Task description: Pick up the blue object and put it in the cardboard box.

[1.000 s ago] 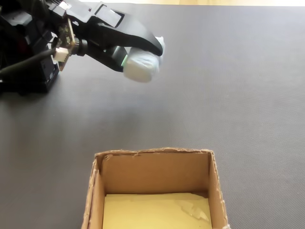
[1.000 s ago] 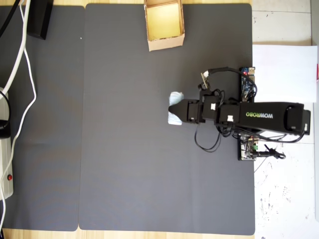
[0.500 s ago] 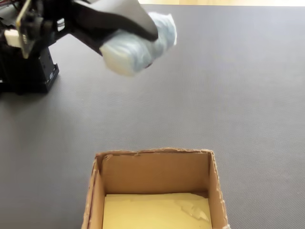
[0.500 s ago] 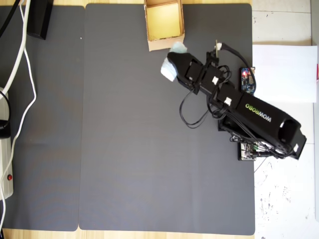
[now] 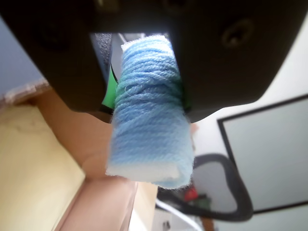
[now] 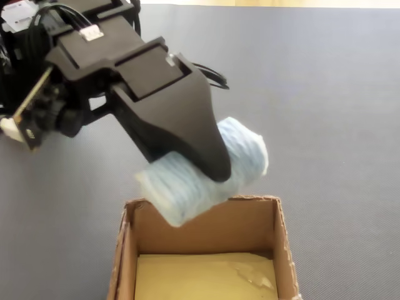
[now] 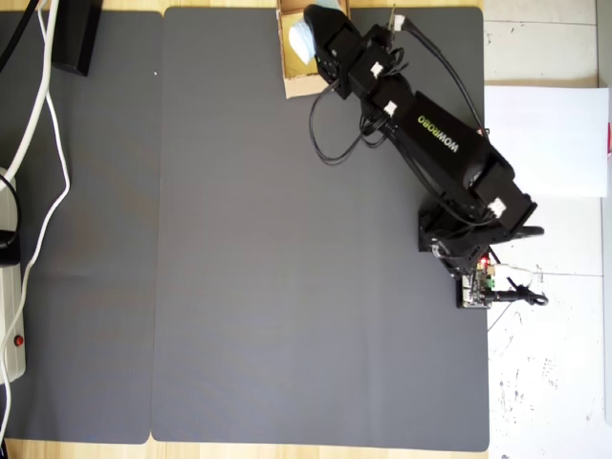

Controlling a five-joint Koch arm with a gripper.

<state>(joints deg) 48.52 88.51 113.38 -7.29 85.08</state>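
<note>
Hand: the black hand [image 6: 206, 172] is clenched on the small pale-blue, yarn-wound cylindrical roll [image 6: 187, 187], which fills the gap between its jaws in the wrist view [image 5: 149, 120].
Roll position: in the air, at the far wall of the small tan cardboard box with the yellowish floor [image 6: 284, 250]; the overhead view puts the roll [image 7: 302, 38] over the box's [image 7: 287, 81] opening.
Handling: it looks light and soft, the ribbed yarn giving some grip, so I'd judge it unlikely to slip or to break if dropped.
Hold: across the middle of the roll, both ends sticking out past the jaws.
Edges: the box walls are low but ragged; the roll's lower end hangs just at the rim in the fixed view.
Open room: the dark grey mat on the surface [image 7: 239, 287] is bare around the box; the box's interior is clearly larger than the roll, so the margin is ample.
</note>
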